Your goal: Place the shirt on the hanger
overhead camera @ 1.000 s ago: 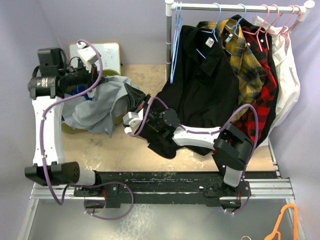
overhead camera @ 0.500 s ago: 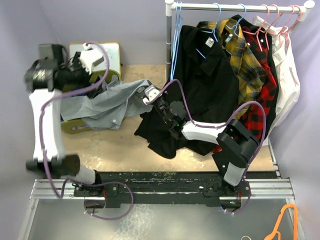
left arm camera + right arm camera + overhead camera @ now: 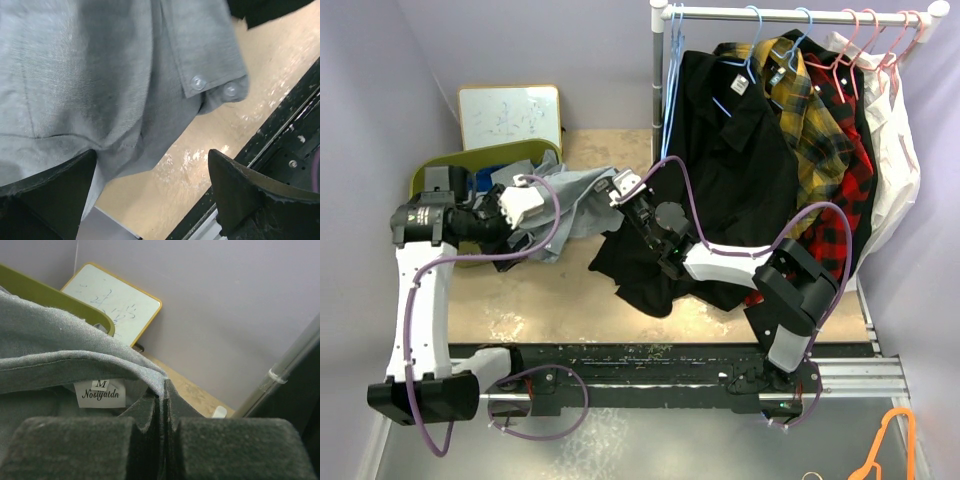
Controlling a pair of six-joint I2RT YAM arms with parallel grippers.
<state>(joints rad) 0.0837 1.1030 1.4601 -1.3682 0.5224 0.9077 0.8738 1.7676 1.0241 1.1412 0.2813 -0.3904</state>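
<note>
The right gripper (image 3: 162, 426) is clamping both fingers tight on a fold of the shirt (image 3: 60, 350) at the collar, just beside the white neck label (image 3: 100, 392) marked "M". Seen from above, the grey cloth is stretching leftward from that grip toward the left gripper (image 3: 530, 215), sagging low over the table (image 3: 520, 300). The left gripper is holding its fingers (image 3: 47, 192) spread wide and pinching nothing. The shirt's front edge, with two small buttons (image 3: 200, 82), is hanging just beyond the fingertips; whether cloth is resting on the gripper body cannot be told. Below it, the worn tan tabletop is running out to the black rail (image 3: 650, 355) at the near edge, where both arm bases are sitting. An orange hanger (image 3: 890, 440) is lying on the floor at the near right corner. Farther back on the left, an olive-green bin (image 3: 430, 175) is holding a blue garment (image 3: 485, 182), and a small whiteboard (image 3: 508, 115) is leaning against the lavender wall (image 3: 570, 50) behind it. At the far right, a metal rack (image 3: 790, 14) is carrying a black shirt (image 3: 720, 170), two plaid shirts (image 3: 810, 110) and a white garment (image 3: 895, 150), some on pink hangers (image 3: 865, 40). The hanger (image 3: 669, 100), thin and light blue, is dangling empty at the rack's left end, behind the right gripper and apart from the shirt.
</note>
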